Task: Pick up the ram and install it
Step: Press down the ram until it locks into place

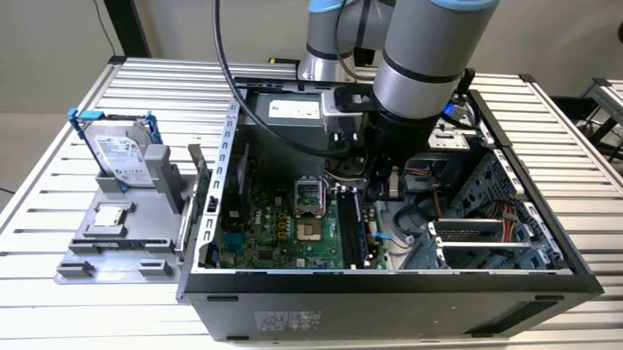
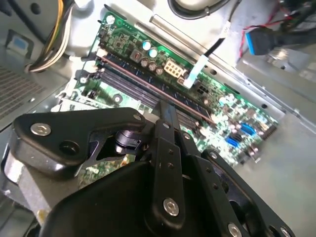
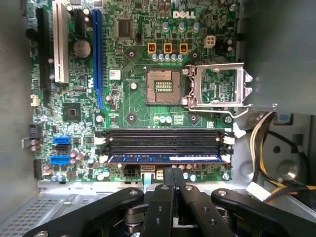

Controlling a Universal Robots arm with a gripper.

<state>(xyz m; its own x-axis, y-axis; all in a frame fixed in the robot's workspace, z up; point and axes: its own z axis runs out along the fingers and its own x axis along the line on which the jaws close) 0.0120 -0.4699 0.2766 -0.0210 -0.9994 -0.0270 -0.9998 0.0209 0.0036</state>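
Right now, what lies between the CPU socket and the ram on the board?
In the first wrist view, empty black memory slots lie between the CPU socket and the ram.

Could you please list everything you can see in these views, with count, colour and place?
computer case: one, black, open on the slatted table, toward the exterior view's right
table: one, pale metal slats, under everything
motherboard: one, green, on the case floor
CPU socket: one, its metal latch frame swung open, mid-board
memory slots: a row, black, beside the socket
ram: one, dark stick with blue label, lying in the slot nearest the gripper
hard drive: one, silver in a blue-handled frame, upright on the grey holder at the exterior view's left
CPU chip: one, small silver square, on that grey holder
arm: one, grey, reaching into the case
gripper: one, black, fingers closed together just above the ram
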